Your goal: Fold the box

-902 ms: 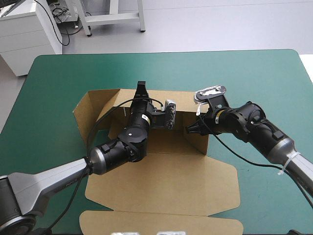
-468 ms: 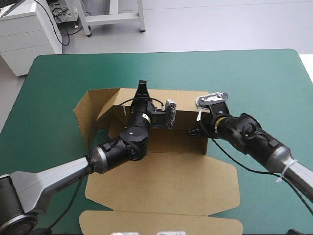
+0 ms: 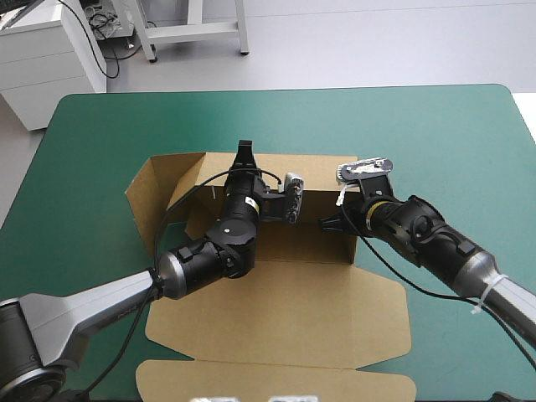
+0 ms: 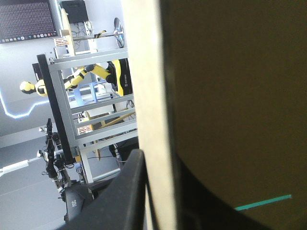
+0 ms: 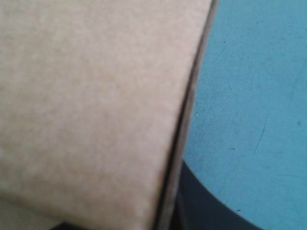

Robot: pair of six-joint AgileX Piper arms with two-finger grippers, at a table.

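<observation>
Right hand (image 3: 325,222) slightly nearer on box (image 3: 276,310)

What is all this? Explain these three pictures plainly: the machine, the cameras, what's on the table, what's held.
It is a robot with two arms at a table under a teal-green cover. The wide picture looks down from above and behind it. On the table lies the box, a cut sheet of brown board: far and right walls raised, near panels flat. The other two pictures come from cameras on the wrists, looking along the black fingers. The left gripper is letting go of the far wall's top edge; its view shows that edge between its fingers. The right gripper pinches the right-hand wall, seen close as brown board beside the cover.
</observation>
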